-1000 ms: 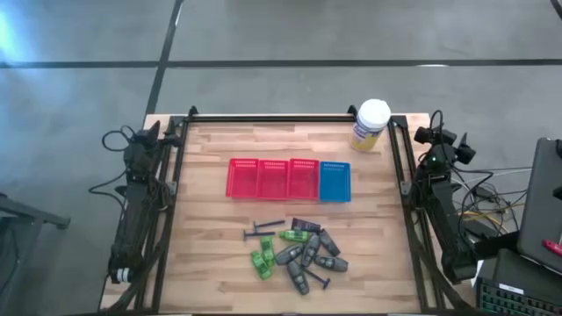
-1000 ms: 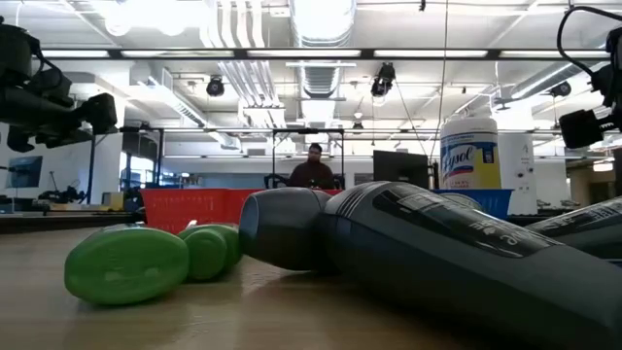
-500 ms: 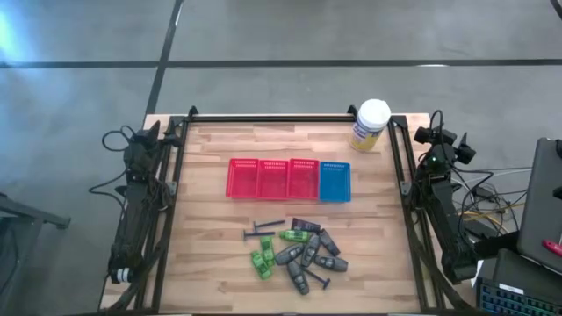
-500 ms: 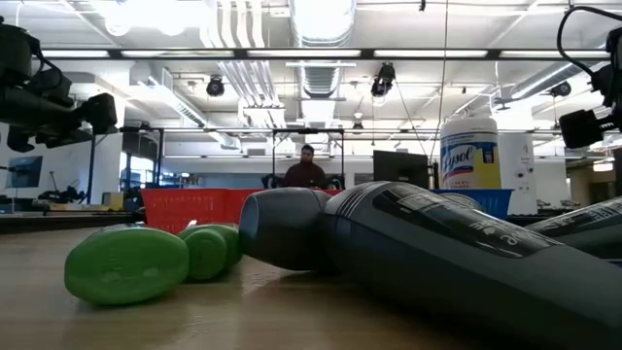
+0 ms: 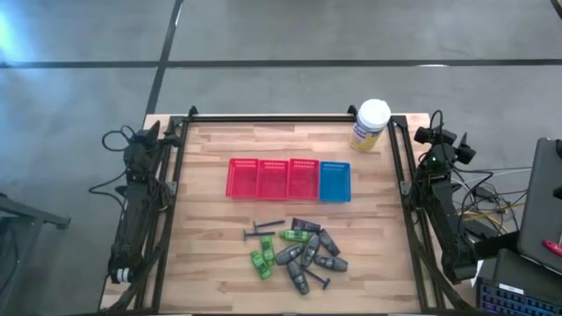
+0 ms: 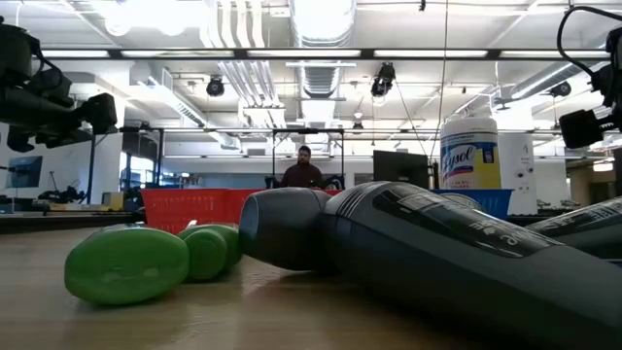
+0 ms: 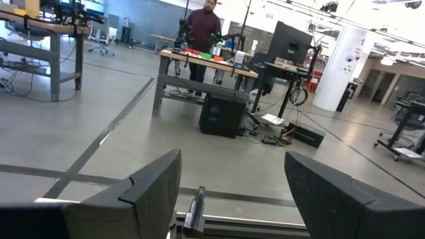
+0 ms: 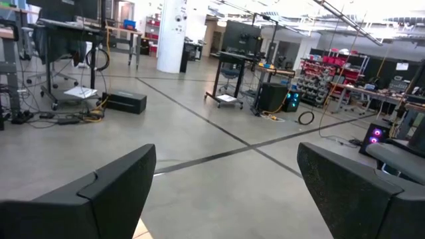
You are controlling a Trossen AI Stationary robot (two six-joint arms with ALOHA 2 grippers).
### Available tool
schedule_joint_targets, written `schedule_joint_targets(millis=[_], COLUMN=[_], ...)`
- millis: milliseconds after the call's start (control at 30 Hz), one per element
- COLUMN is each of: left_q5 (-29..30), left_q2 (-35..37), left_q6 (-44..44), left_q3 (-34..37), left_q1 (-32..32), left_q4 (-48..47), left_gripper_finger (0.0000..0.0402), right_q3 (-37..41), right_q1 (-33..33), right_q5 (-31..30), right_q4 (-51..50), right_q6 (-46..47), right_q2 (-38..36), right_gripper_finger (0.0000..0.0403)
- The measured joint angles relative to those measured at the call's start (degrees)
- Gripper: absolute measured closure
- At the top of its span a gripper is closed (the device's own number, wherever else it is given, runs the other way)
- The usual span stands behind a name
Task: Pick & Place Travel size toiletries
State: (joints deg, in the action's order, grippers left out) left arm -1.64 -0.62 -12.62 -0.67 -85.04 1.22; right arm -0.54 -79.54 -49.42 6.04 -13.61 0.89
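Arms are resting folded along the table's (image 5: 211, 140) side edges, the left gripper (image 7: 232, 192) and right gripper (image 8: 222, 189) each holding fingers spread wide on nothing, while the travel size toiletries (image 5: 297, 250) are lying heaped near the front edge.

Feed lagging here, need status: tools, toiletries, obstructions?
Left tool open, parked at table's left edge. Right tool open, parked right. Toiletries piled, untouched, in front of baskets. Nothing blocking.
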Motion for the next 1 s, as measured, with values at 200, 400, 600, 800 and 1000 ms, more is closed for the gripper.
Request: schedule_joint_targets(millis=[200,400,600,800,1000], left_q5=[0.0,0.0,0.0,0.0,0.0], left_q2=[0.0,0.0,0.0,0.0,0.0], left_q6=[0.0,0.0,0.0,0.0,0.0], left_q3=[0.0,0.0,0.0,0.0,0.0], left_q1=[0.0,0.0,0.0,0.0,0.0], left_q4=[0.0,0.0,0.0,0.0,0.0], left_gripper_finger=[0.0129,0.0129,0.0129,0.0129,0.0129], right_q3=[0.0,0.0,0.0,0.0,0.0], right_q1=[0.0,0.0,0.0,0.0,0.0], right_q5=[0.0,0.0,3.3,13.5,26.1], right_q4=[0.0,0.0,0.8,1.6,-1.2], right_q6=[0.1,0.0,1.5,35.7,52.1], right_q2=[0.0,0.0,0.0,-0.1,0.0], right_gripper_finger=[0.0039,0.0039,0.0039,0.0039,0.0039])
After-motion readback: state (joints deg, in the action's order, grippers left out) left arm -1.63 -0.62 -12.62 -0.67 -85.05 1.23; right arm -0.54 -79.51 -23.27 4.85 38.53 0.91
